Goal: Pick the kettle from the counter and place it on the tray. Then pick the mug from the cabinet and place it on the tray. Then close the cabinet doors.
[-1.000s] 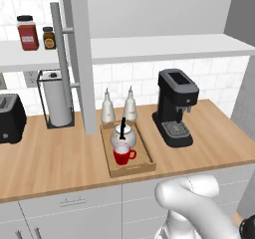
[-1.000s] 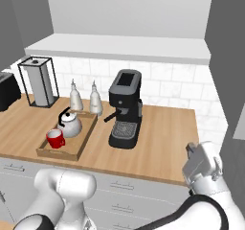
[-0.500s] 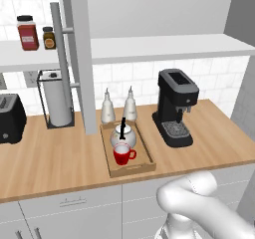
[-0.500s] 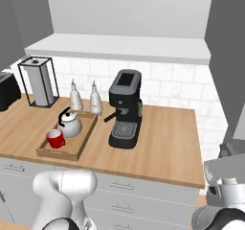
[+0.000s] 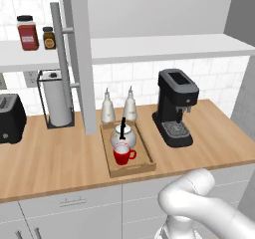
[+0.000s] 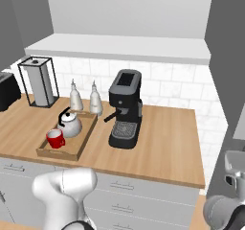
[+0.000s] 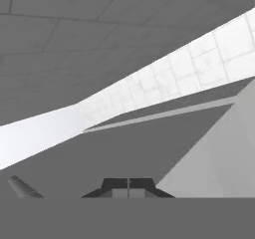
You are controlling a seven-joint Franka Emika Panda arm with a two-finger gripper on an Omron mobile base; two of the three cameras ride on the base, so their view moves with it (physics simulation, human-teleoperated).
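The wooden tray [image 5: 145, 159] [image 6: 82, 140] lies on the counter [image 5: 60, 158] [image 6: 162, 143]. On it stand the silvery kettle [image 5: 123, 135] [image 6: 71, 124] and, in front of it, the red mug [image 5: 122, 155] [image 6: 55, 139]. The cabinet stands open: its left door [image 5: 82, 59] with the bar handle [image 5: 60, 68] juts out over the counter, and its right door [image 6: 227, 56] hangs at the far right. My hand [image 6: 234, 169] is low beside that right door. My gripper [image 7: 128, 185] is shut on nothing, facing grey panels and a strip of white tile.
A black coffee machine [image 5: 175, 108] [image 6: 125, 109] stands right of the tray, two pale bottles [image 5: 118, 106] behind it. A paper towel holder [image 5: 57, 99] and a toaster [image 5: 10, 118] sit at the left. Jars [image 5: 27, 33] rest on the white cabinet shelf [image 5: 159, 48].
My hand has swung right and slightly down toward the right cabinet door, past the counter's right end. Kettle, mug, tray and doors have not moved.
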